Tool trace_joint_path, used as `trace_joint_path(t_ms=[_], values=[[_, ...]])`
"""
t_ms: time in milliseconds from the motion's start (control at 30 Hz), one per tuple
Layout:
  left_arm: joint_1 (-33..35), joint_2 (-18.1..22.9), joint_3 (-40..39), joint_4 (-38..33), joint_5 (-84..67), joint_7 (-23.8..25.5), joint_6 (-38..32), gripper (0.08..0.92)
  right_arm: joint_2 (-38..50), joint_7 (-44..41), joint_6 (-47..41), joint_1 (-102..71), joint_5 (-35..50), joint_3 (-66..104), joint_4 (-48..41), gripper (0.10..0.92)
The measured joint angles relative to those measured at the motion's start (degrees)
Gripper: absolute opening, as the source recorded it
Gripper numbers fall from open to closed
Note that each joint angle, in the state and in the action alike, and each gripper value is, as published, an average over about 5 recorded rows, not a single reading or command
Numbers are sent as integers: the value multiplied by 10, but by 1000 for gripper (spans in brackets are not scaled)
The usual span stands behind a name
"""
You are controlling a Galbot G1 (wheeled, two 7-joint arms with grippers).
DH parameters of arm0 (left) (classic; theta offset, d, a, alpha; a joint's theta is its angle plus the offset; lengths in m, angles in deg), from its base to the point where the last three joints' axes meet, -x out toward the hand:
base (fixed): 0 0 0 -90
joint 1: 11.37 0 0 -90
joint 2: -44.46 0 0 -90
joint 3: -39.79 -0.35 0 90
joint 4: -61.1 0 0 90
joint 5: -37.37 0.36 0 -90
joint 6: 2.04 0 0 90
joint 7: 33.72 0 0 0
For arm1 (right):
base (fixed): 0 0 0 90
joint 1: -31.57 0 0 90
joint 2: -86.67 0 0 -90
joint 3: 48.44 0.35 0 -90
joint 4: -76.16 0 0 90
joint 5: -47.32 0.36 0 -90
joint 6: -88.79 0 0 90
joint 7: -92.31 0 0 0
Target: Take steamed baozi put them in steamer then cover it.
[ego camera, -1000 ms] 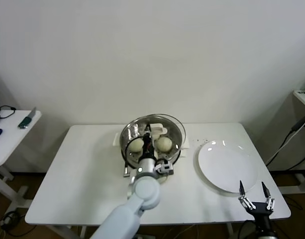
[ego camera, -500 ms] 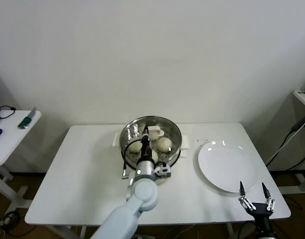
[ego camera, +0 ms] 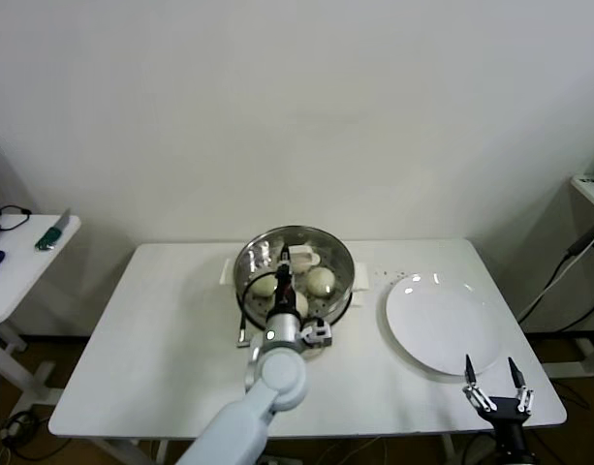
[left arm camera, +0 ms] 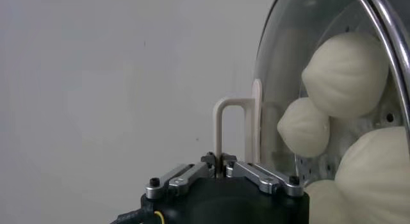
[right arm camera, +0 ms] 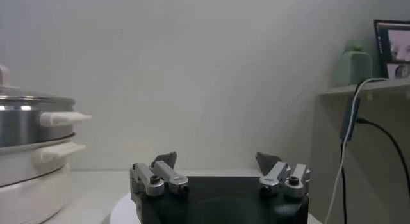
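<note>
White bench: left tool pinching pale cream bar handle of round clear glass lid, seated on shiny steel steamer over cream-white buns. Right tool spread, parked well right of steamer.

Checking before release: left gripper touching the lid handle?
Touching. In the left wrist view the left gripper is shut on the cover's handle, its fingers pinching the cream bar with no gap.
</note>
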Motion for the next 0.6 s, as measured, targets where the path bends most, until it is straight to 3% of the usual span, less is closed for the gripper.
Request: trace_joint_path(t_ms=[600], values=[[-3, -38, -22, -60, -45, 19, 13, 649, 0, -3, -14, 4, -2, -1, 4, 823]])
